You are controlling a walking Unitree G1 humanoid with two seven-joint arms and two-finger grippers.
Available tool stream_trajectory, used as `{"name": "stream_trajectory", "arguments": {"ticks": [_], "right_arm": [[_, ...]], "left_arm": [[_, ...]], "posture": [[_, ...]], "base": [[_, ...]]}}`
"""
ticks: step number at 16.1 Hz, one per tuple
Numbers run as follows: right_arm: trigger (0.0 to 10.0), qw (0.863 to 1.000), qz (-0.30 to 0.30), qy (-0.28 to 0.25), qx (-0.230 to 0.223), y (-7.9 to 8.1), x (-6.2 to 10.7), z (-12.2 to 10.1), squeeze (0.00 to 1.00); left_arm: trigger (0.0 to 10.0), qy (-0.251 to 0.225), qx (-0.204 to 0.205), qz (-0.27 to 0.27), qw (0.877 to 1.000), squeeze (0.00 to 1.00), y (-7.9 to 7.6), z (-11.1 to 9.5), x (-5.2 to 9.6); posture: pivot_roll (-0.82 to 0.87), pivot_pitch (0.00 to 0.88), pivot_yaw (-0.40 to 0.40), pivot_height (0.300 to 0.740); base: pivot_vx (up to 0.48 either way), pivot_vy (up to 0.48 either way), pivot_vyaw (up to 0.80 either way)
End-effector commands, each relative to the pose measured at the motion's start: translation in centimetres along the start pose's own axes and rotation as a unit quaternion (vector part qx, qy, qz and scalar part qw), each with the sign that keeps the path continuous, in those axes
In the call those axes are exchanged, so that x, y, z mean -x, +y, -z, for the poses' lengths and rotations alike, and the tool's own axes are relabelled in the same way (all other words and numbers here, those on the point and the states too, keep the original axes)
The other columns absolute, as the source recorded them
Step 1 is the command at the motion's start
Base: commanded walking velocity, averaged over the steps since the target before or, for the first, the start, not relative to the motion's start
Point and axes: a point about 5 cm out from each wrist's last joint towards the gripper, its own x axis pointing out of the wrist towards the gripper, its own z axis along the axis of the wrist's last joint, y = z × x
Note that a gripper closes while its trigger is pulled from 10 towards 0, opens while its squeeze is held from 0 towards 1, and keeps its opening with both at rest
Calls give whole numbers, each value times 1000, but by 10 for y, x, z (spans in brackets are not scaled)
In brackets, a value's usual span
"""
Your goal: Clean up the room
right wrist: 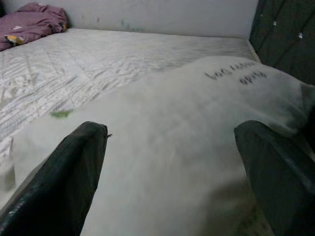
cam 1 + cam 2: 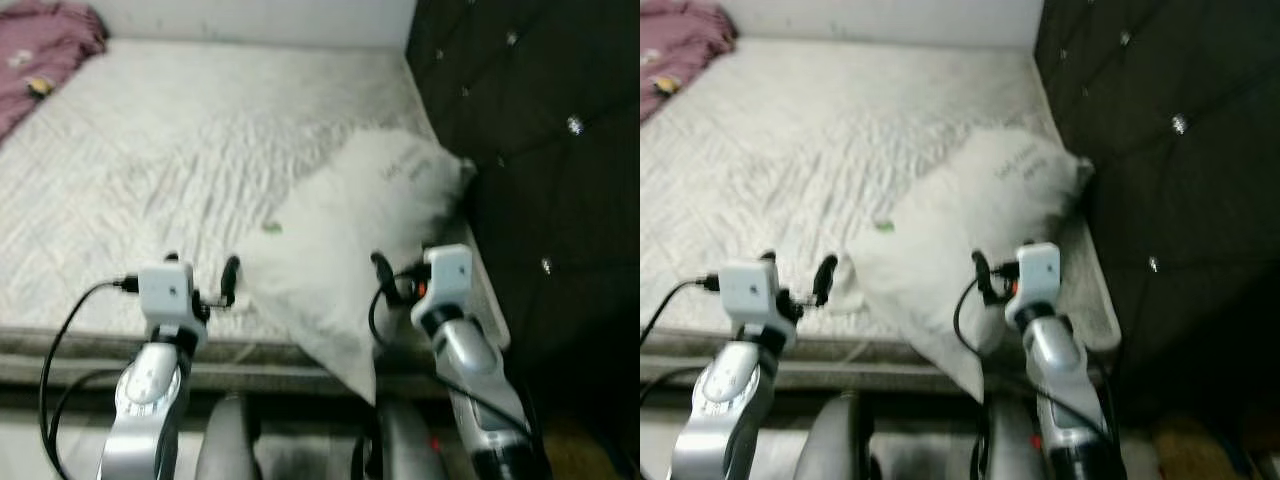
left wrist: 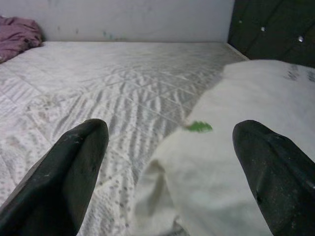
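A white pillow [image 2: 350, 220] lies askew on the bare quilted mattress [image 2: 170, 140], its far end against the dark headboard and its near corner hanging over the bed's front edge. It carries dark printed writing [image 1: 236, 76] and a small green speck [image 3: 199, 127]. My left gripper [image 2: 201, 268] is open just left of the pillow's near left corner, well above the mattress. My right gripper [image 2: 403, 268] is open at the pillow's near right side, and the pillow [image 1: 187, 142] lies right before its fingers.
A crumpled pink blanket [image 2: 45, 50] lies at the mattress's far left corner. The tufted black headboard [image 2: 540, 150] stands along the right. A white wall closes off the far side. The bed's front edge [image 2: 80, 345] runs just before my arms.
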Motion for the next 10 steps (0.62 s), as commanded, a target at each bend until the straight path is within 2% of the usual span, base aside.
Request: {"name": "stream_trajectory", "arguments": {"ticks": [1, 10], "right_arm": [[10000, 1000, 2, 4, 0, -2, 0, 0, 0], [10000, 1000, -7, 8, 7, -2, -2, -1, 0]], "left_arm": [[10000, 2, -4, -1, 1000, 0, 1, 0, 0], [10000, -4, 1, -1, 1000, 0, -1, -3, -1]], "posture": [[42, 87, 2, 587], [38, 97, -11, 587]], "base": [[0, 0, 0], [0, 0, 0]]}}
